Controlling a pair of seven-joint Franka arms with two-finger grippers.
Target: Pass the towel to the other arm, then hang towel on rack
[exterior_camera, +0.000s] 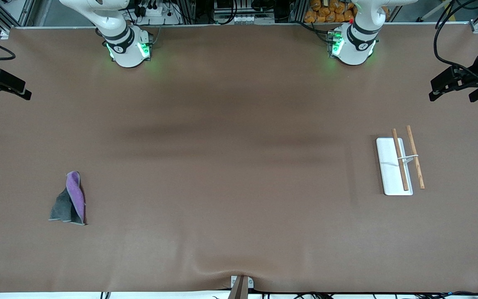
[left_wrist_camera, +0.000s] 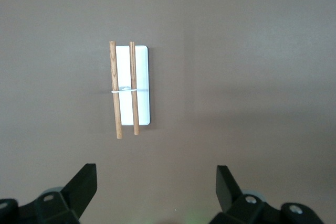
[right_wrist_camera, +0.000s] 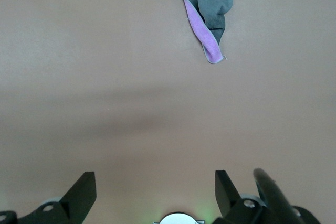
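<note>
Towel (exterior_camera: 69,199) lies crumpled on the table (exterior_camera: 230,187) toward the right arm's end, purple face folded over grey (nothing grips it yet). From it the rack (exterior_camera: 398,164) sits about three o'clock, well apart, so you need the handover. Your right gripper (right_wrist_camera: 155,190) and left gripper (left_wrist_camera: 156,187) both hang high with jaws wide, each waiting above its own end.

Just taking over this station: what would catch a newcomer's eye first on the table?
The towel, crumpled with its purple face folded over the dark grey, lies alone toward the right arm's end of the table. The rack, a white plate with two wooden rods, sits toward the left arm's end. Both the left gripper and the right gripper hang open, high over the table, holding nothing.
</note>
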